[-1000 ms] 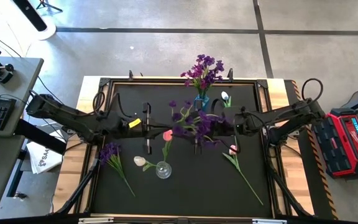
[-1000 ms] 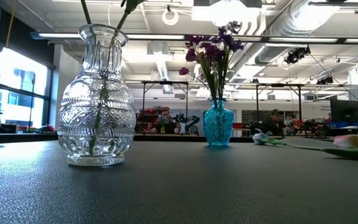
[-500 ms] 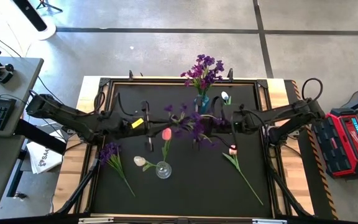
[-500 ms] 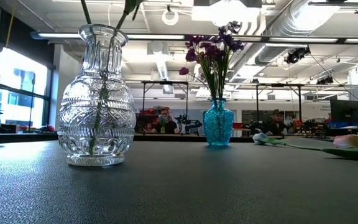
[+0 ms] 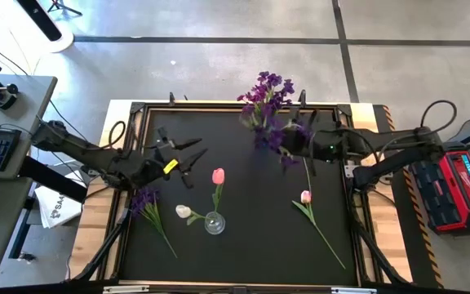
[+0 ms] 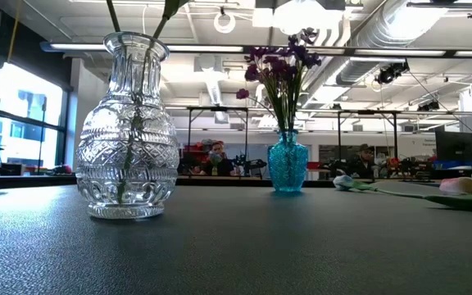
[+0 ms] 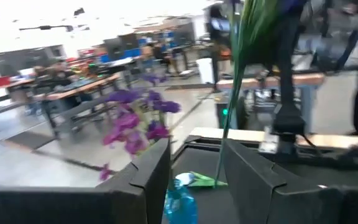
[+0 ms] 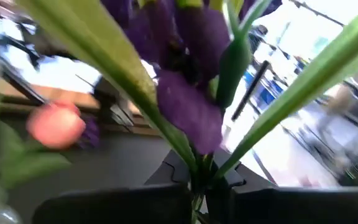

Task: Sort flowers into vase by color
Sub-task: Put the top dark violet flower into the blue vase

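From above, the right gripper (image 5: 288, 143) sits in the upper middle of the frame, just beside the blue vase's bouquet (image 5: 266, 91), with a purple sprig (image 5: 277, 139) bunched at its tip. Its own wrist camera settles the grip: the dark fingers (image 8: 166, 193) are closed tight on the green stems, purple blooms (image 8: 185, 93) filling the frame, a pink tulip (image 8: 55, 124) blurred at the left edge.

Over at left centre, the left gripper (image 5: 188, 157) hangs over the mat with its jaws spread wide and nothing between them; the wrist view shows the gap between the two fingers (image 7: 154, 168), with the blue vase (image 7: 179, 198) and purple flowers (image 7: 135, 121) beyond.

The table-level camera sees neither arm, but shows the clear glass vase (image 6: 128, 127) in the left foreground with stems in it and the blue vase (image 6: 287, 162) further back holding purple blooms.

The overhead shows what lies loose on the mat: a purple sprig (image 5: 145, 200) lower left, a white tulip (image 5: 184, 211) beside the clear vase (image 5: 214, 222), a pink tulip (image 5: 218, 176) standing in that vase, another pink tulip (image 5: 306, 197) lower right.
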Robot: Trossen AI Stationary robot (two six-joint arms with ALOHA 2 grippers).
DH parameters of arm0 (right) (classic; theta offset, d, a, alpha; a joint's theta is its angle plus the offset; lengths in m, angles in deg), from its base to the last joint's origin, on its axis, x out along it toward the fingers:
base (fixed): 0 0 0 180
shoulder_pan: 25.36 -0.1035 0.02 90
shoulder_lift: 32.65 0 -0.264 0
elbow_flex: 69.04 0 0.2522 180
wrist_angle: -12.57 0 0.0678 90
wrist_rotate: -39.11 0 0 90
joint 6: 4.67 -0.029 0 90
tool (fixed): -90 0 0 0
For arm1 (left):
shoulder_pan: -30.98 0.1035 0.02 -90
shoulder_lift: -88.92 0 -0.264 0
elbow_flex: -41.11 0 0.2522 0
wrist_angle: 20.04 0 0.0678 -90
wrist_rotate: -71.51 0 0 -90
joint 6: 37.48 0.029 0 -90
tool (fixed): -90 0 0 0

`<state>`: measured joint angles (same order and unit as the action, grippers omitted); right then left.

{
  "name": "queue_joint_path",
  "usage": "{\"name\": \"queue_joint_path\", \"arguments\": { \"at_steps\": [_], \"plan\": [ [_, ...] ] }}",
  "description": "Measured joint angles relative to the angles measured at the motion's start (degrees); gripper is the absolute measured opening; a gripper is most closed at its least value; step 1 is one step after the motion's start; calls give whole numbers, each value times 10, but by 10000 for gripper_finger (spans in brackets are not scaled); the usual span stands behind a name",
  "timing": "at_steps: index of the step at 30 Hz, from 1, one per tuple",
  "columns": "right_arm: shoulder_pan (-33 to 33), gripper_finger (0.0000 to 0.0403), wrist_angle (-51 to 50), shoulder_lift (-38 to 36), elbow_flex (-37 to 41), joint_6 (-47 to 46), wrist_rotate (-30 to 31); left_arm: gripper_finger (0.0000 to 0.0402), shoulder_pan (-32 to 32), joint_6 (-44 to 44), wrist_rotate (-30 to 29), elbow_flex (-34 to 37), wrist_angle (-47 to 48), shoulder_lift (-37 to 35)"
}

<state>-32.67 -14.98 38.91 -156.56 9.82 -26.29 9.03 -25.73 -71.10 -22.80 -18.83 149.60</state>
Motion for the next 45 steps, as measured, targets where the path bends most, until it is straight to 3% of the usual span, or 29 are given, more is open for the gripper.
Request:
{"name": "queue_joint_path", "arguments": {
  "at_steps": [7,14,20,26,34,45],
  "plan": [
    [77,0,41,-82,129,-35,47,138,-72,-50,-85,0,91,-35],
    [192,0,215,-90,241,-46,-13,138,-136,-245,-86,0,259,-38],
    [244,0,234,-69,260,-82,-13,138,-171,-390,-115,0,344,-25],
    [251,0,224,-40,259,-100,-16,138,-180,-396,-154,0,347,-20],
    [250,0,222,1,259,-125,-66,138,-180,-401,-156,0,346,-20],
    [250,8,223,66,258,-121,-68,138,-180,-402,-156,0,346,-20]
  ]
}}
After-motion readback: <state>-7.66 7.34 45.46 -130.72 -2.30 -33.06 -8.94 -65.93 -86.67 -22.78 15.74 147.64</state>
